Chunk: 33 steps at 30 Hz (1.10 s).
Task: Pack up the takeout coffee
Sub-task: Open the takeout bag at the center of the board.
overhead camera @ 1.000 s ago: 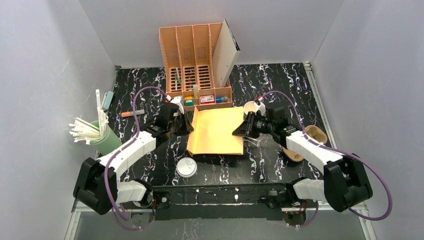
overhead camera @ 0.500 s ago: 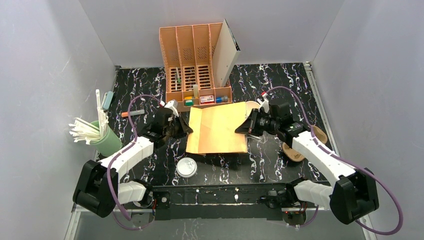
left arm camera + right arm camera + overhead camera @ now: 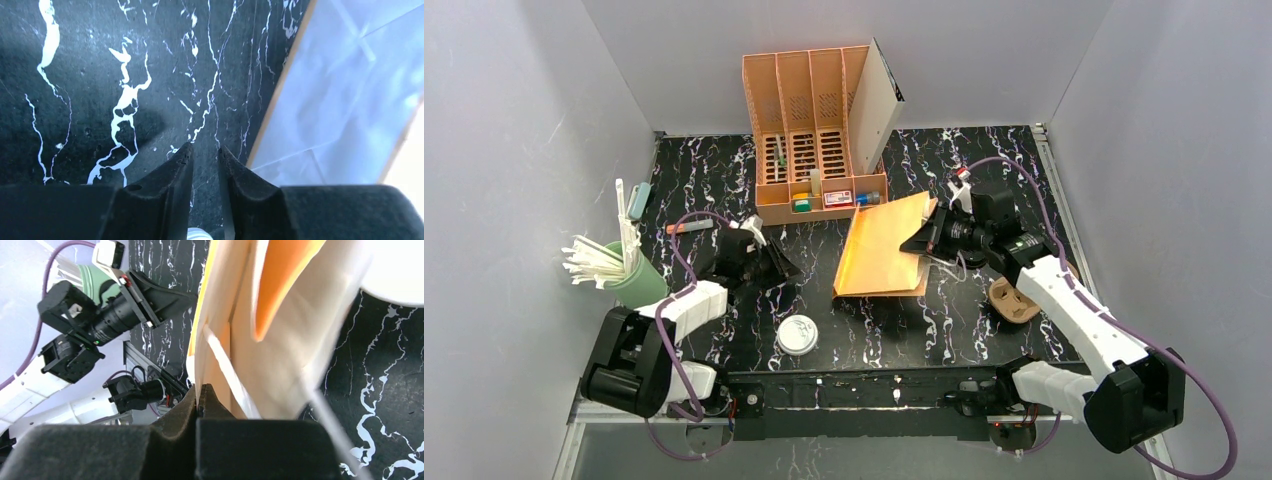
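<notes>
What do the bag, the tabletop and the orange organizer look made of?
Bag: matte tan kraft paper, going by its creases and folded sides.
Tabletop: black with white veins, faintly glossy; marble or a marble-look laminate, I cannot tell which.
Organizer: probably matte orange plastic, with thin, rigid, slotted walls.

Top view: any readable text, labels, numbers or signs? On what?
No text can be read in any view.
Red-and-white label on a small box in the orange organizer: too small to read.
White lid: faint marks on top, too blurred to read.
Paper bag: no print shows.
</notes>
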Available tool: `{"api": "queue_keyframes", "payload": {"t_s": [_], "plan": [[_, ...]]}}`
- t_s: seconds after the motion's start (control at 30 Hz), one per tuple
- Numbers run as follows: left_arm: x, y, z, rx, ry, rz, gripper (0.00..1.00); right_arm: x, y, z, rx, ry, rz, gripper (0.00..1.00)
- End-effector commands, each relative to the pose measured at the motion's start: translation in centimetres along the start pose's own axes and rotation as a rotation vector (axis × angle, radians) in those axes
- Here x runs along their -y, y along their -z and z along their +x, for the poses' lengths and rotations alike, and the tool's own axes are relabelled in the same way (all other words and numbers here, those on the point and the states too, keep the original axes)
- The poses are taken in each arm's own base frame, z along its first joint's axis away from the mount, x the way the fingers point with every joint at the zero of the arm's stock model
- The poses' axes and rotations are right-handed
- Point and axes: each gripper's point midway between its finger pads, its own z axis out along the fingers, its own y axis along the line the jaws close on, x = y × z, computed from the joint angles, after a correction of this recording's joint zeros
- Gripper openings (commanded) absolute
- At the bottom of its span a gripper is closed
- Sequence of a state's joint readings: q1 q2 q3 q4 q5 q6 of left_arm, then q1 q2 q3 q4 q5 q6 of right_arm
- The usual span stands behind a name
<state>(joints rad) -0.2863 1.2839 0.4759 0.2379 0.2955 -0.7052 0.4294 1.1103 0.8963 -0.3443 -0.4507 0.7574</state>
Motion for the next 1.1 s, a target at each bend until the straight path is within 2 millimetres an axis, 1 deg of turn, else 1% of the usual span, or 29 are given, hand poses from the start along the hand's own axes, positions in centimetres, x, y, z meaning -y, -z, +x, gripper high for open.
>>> {"api": "queue_keyframes", "payload": {"t_s": [0.0,0.07,0.13,0.2,0.27,0.33,0.4,0.47,0.53,0.6,0.67,0.77,0.9,0.93,1.07], "plan": [[0.3,0.0,0.1,0.008,-0.022,0.04,0.26,-2.8,1.0,-1.7,0.04,0.036,-0.066,0.01],[0.9,0.2,0.2,0.004,-0.027,0.067,0.33,-3.0,1.1,-2.0,0.049,0.038,-0.067,0.01],[1.7,0.8,-0.2,0.026,-0.037,0.101,0.43,-2.9,1.1,-2.2,0.054,0.035,-0.052,0.01],[2.9,1.8,-1.0,0.068,-0.059,0.142,0.56,-2.8,1.0,-2.4,0.054,0.03,-0.037,0.01],[4.3,3.1,-1.7,0.111,-0.098,0.193,0.64,-2.7,0.9,-2.4,0.048,0.024,-0.033,0.01],[5.9,4.4,-2.5,0.147,-0.135,0.248,0.71,-2.9,0.8,-2.4,0.038,0.024,-0.04,0.01],[7.2,5.0,-2.6,0.149,-0.16,0.295,0.76,-3.0,0.8,-2.4,0.033,0.024,-0.046,0.01],[8.3,5.1,-2.4,0.121,-0.182,0.335,0.79,-3.2,0.9,-2.5,0.034,0.026,-0.05,0.01],[9.2,4.7,-2.2,0.095,-0.199,0.351,0.86,-3.4,0.9,-2.6,0.036,0.029,-0.052,0.01],[10.2,4.3,-2.1,0.082,-0.22,0.365,0.86,-3.3,0.9,-2.5,0.034,0.029,-0.052,0.01],[11.0,3.7,-2.0,0.072,-0.243,0.366,0.83,-3.4,0.9,-2.5,0.031,0.027,-0.055,0.01],[11.7,2.6,-1.8,0.052,-0.276,0.348,0.79,-3.5,1.0,-2.4,0.026,0.027,-0.058,0.01],[12.9,1.8,-1.8,0.035,-0.322,0.345,0.74,-3.5,1.0,-2.3,0.023,0.026,-0.057,0.01],[13.2,1.6,-1.8,0.032,-0.329,0.348,0.71,-3.5,1.0,-2.3,0.022,0.027,-0.058,0.01],[13.4,0.6,-2.1,0.017,-0.335,0.335,0.51,-3.6,0.9,-2.2,0.015,0.026,-0.062,0.01]]}}
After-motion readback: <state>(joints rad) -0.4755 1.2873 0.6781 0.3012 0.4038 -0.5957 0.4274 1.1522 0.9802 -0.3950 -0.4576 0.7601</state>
